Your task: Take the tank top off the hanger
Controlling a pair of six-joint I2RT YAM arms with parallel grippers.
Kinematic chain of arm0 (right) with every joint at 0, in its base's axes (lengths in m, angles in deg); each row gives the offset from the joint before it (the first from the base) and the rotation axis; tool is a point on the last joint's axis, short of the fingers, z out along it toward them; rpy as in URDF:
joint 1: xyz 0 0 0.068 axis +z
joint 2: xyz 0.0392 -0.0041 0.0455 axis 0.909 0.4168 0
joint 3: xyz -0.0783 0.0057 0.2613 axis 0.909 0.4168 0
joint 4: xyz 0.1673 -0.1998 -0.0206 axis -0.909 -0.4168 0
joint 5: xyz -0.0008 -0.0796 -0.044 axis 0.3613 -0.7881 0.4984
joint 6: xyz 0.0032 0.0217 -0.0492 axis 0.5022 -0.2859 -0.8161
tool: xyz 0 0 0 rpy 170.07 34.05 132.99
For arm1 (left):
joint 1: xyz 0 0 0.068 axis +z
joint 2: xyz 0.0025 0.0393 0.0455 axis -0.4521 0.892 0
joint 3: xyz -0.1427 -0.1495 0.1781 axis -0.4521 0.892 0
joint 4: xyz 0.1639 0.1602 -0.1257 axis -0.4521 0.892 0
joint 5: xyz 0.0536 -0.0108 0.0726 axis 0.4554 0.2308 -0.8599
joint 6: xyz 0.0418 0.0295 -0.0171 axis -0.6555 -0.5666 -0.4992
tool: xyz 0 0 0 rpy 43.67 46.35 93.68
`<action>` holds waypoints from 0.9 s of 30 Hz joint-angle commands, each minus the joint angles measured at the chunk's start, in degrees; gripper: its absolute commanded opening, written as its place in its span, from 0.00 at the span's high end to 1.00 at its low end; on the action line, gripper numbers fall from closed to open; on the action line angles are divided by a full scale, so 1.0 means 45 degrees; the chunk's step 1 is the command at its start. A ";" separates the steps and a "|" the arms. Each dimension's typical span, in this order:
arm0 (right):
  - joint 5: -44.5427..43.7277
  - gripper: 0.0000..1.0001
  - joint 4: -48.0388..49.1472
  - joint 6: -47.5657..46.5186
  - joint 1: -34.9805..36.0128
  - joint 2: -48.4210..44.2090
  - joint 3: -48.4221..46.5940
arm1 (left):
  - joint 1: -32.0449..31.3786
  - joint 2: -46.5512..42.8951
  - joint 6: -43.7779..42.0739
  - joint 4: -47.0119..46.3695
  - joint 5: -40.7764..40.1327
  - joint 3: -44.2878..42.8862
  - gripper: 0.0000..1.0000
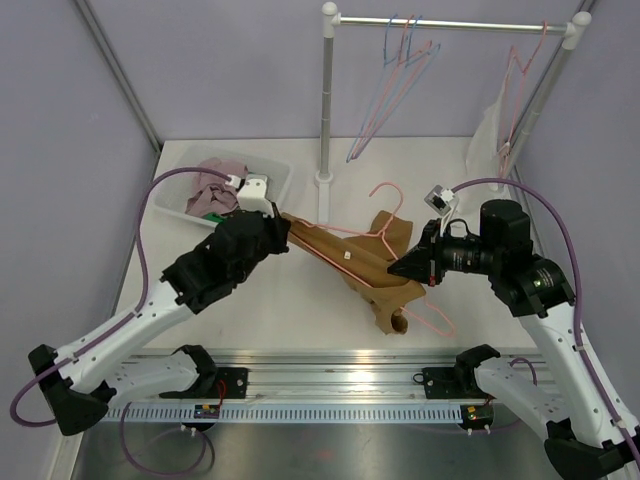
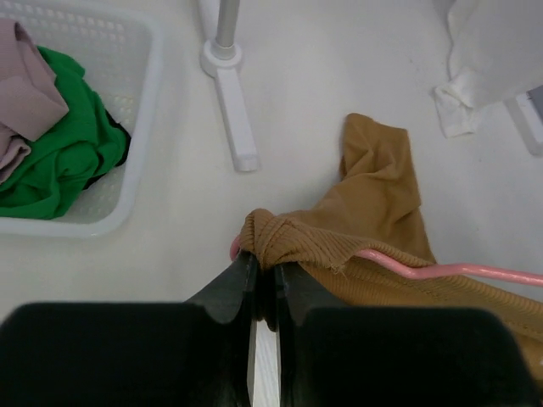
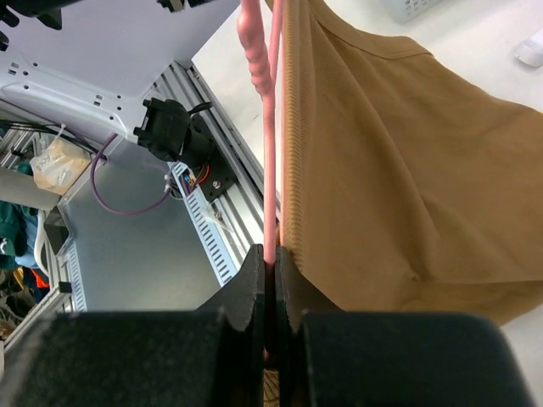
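Tank top (image 1: 385, 290) was held up above the counter (image 1: 280, 320) between both arms, on the pink hanger (image 2: 441, 270), long axis roughly left-right. Left pincer (image 2: 263, 266) was clamped on the bunched left end of the fabric. Right pincer (image 3: 270, 261) was clamped on the hanger wire near the neck. Next pull: apart along that axis.

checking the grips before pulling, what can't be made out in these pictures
Top view: what the right hand pinches; too small and dark.
Left wrist view: whether the left hand also pinches the hanger; bunched tank top covers its end.
Right wrist view: hanger's hook; cut off by top edge.
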 commanded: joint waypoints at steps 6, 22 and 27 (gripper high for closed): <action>0.0865 1.00 0.0376 -0.0230 0.0095 -0.0507 -0.0414 | 0.1935 -0.0905 0.0805 0.1485 -0.0962 -0.0139 1.00; 0.1942 1.00 0.1490 0.0081 0.0134 -0.1310 -0.0043 | 0.3616 -0.1764 0.0613 -0.2065 0.6460 0.1695 1.00; 0.1707 1.00 0.1332 -0.0115 0.0153 -0.1523 -0.0141 | 0.3636 -0.1218 0.1257 -0.0859 0.4469 0.1384 1.00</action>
